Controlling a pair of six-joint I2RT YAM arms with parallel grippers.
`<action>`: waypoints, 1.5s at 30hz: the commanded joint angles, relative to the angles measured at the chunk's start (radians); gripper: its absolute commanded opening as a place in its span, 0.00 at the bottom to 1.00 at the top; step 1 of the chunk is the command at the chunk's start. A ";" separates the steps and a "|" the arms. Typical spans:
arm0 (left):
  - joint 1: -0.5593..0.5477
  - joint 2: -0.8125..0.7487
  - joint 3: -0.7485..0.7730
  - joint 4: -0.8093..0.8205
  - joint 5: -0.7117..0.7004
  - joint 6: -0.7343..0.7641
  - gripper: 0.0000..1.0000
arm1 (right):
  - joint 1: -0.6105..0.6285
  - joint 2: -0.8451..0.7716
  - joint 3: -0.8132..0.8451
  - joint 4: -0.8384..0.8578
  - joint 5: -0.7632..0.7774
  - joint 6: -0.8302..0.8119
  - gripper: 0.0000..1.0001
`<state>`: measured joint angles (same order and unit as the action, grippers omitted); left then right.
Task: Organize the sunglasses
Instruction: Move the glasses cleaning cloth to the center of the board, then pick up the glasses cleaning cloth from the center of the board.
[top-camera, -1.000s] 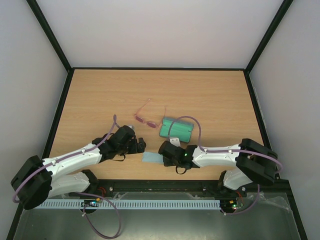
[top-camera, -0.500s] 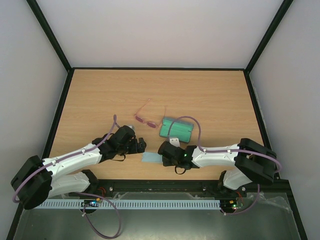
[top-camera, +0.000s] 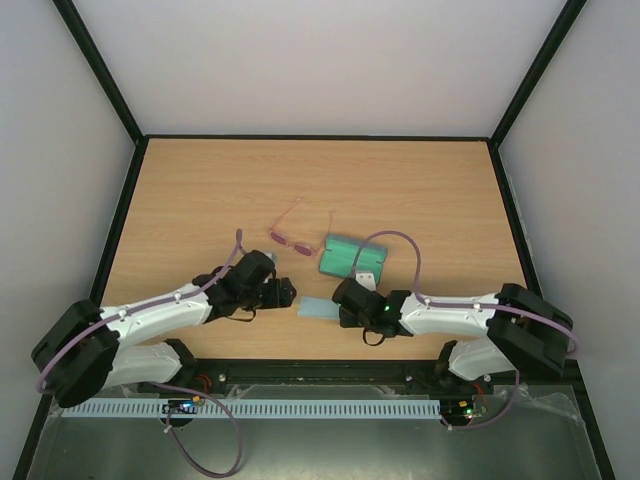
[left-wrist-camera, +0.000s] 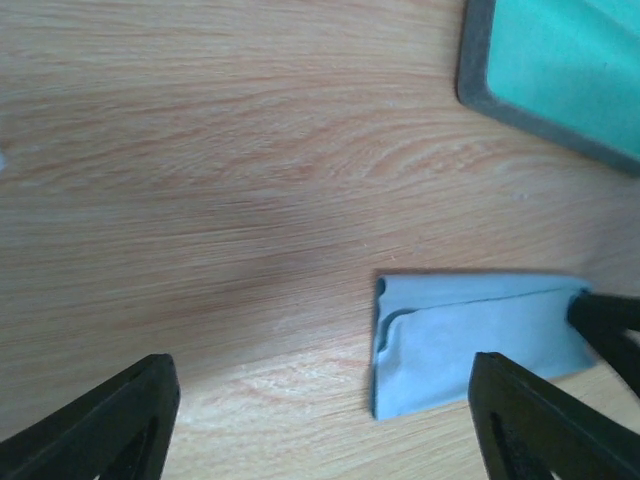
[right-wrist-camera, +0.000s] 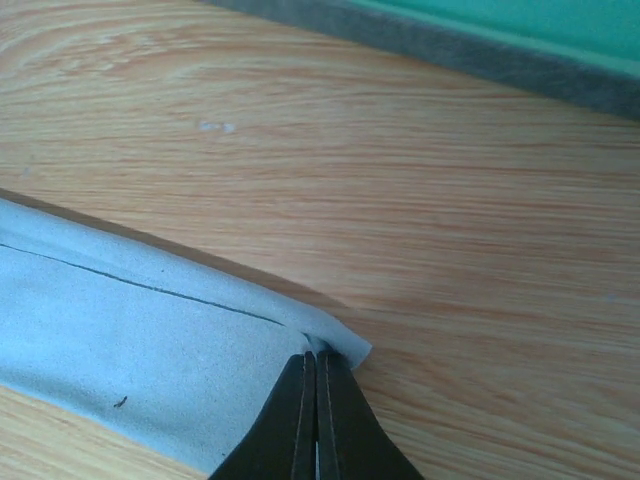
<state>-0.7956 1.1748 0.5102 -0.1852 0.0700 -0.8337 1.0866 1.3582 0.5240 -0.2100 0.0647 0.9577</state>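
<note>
The sunglasses (top-camera: 291, 238), thin pink frame with pink lenses, lie open on the wooden table left of the teal-lined grey case (top-camera: 352, 258); neither wrist view shows them. My right gripper (top-camera: 343, 311) is shut on a corner of the folded light blue cloth (top-camera: 317, 308), low on the table; the pinch shows in the right wrist view (right-wrist-camera: 318, 357). My left gripper (top-camera: 284, 293) is open and empty, just left of the cloth. In the left wrist view the cloth (left-wrist-camera: 470, 335) lies ahead of its wide-apart fingertips (left-wrist-camera: 130, 420), with the case (left-wrist-camera: 560, 70) at the upper right.
The case edge (right-wrist-camera: 480, 45) runs along the top of the right wrist view. A black frame borders the table, with white walls behind. The arm bases sit at the near edge.
My right gripper has pulled the cloth a little to the right and away from the near edge. My left gripper has followed slightly to the right.
</note>
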 joint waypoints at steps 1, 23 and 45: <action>-0.020 0.079 0.006 0.071 0.049 0.014 0.76 | -0.028 -0.023 -0.055 -0.117 0.044 -0.038 0.02; -0.169 0.404 0.256 -0.048 -0.066 0.036 0.29 | -0.057 -0.046 -0.062 -0.089 0.006 -0.118 0.02; -0.239 0.501 0.292 -0.099 -0.115 0.008 0.17 | -0.058 -0.086 -0.087 -0.073 -0.007 -0.112 0.02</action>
<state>-1.0214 1.6295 0.8074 -0.2302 -0.0525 -0.8196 1.0332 1.2770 0.4656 -0.2207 0.0578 0.8490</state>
